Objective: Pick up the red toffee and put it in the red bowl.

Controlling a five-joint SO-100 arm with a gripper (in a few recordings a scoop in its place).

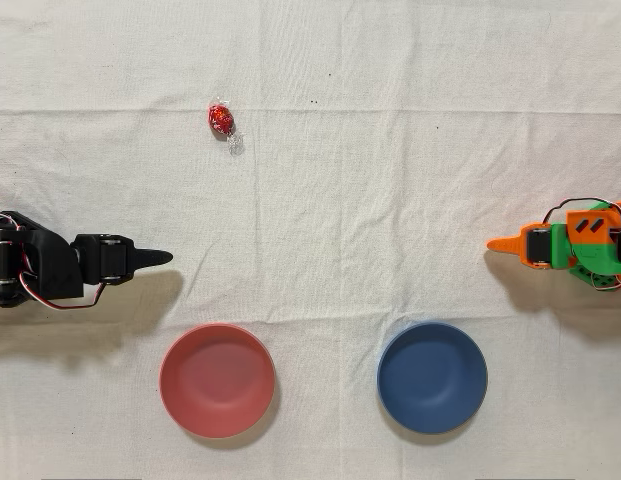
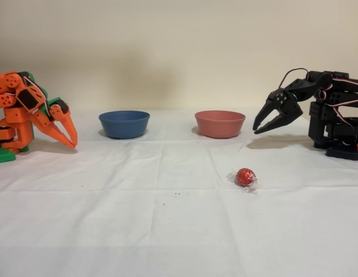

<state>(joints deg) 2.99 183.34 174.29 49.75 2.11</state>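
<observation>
Hovering above the cloth (image 2: 167,231) with 2 fingers (image 2: 270,115) closed, gripping nothing. Lying well apart from the fingertips: the red toffee (image 2: 245,176). Sitting just beside them: the red bowl (image 2: 219,123).

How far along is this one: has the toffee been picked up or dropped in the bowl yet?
Nothing looks done yet. The red toffee lies on the white cloth, apart from both bowls, and the red bowl is empty. The black arm's gripper hangs closed near its base, holding nothing and well away from the toffee. All steps remain: reach the toffee, grasp it, carry it to the red bowl and release.
</observation>
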